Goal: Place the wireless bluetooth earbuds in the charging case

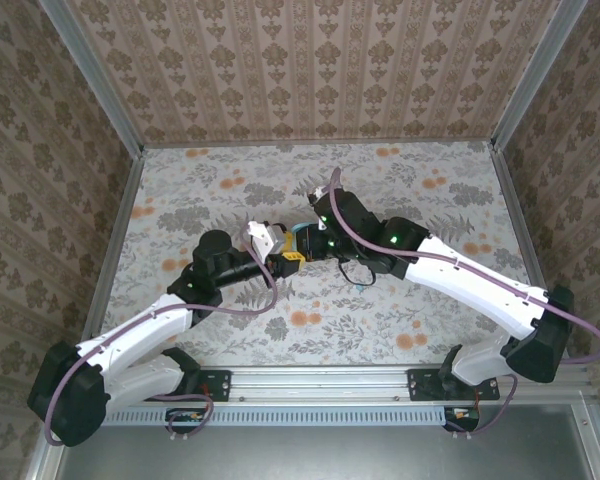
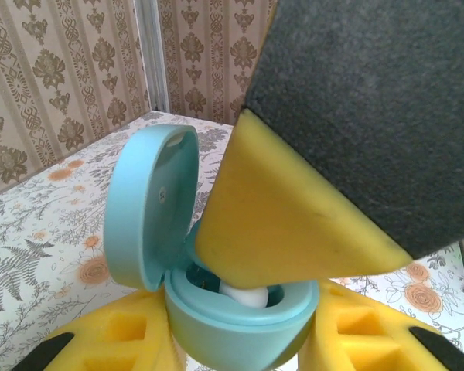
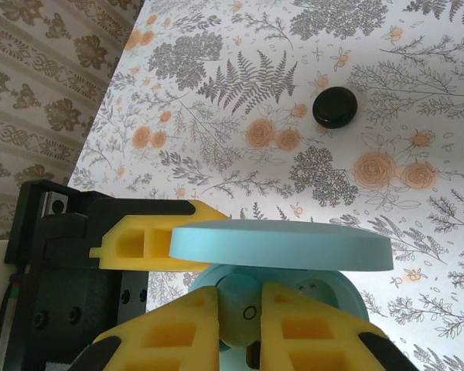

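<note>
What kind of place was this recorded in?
Likely a staged robot test cell, not a home: wallpapered panels in a metal frame box in a floral-covered table, and the left arm and right arm are bolted to a rail at its near edge.

We see a flat table (image 1: 430, 200) whose pale surface is printed with grey ferns and orange flowers. In the right wrist view, a small round glossy black disc (image 3: 334, 107) lies flat on it, between printed leaves.
</note>
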